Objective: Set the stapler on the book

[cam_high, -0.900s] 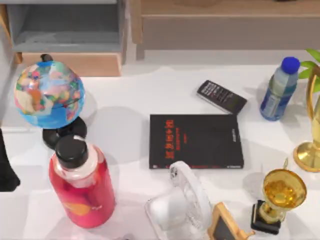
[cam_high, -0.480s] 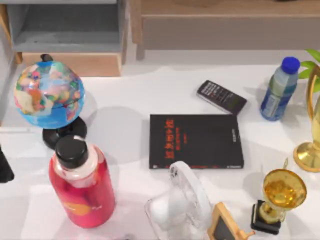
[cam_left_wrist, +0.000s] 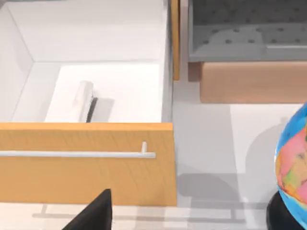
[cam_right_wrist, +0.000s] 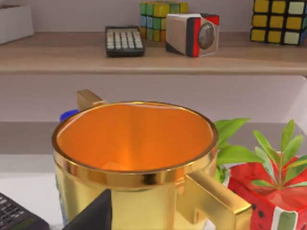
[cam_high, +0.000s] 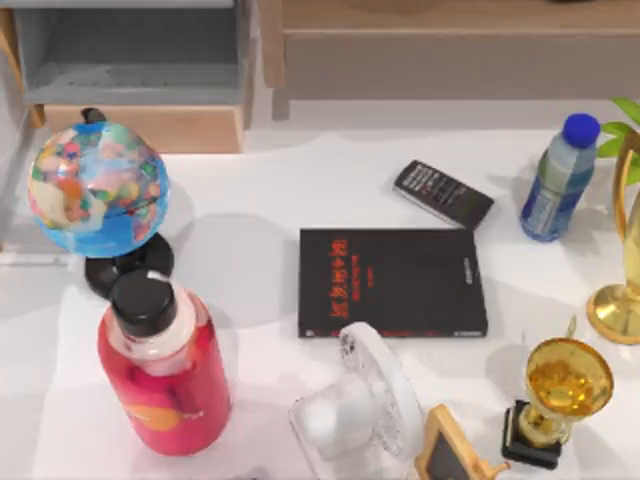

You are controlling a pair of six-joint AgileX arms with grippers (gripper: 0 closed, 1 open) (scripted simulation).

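Observation:
The stapler [cam_left_wrist: 85,100], slim and white with a dark underside, lies inside an open white drawer [cam_left_wrist: 29,72] in the left wrist view. My left gripper [cam_left_wrist: 93,216] shows as a black tip in front of the drawer's wooden front [cam_left_wrist: 86,167], well apart from the stapler. The book [cam_high: 390,283], flat and black with red lettering, lies at the middle of the table with nothing on it. My right gripper [cam_right_wrist: 91,215] is a black tip close to a gold trophy cup [cam_right_wrist: 134,158].
A globe [cam_high: 97,190] and a red bottle [cam_high: 160,365] stand at the left. A white fan [cam_high: 355,410] sits just in front of the book, and a black remote-like device [cam_high: 443,193] lies behind it. A water bottle [cam_high: 557,180] and a small gold trophy [cam_high: 560,395] stand at the right.
The dark shape of my left arm at the top view's left edge has slid left and out of that view. Nothing on the table has moved.

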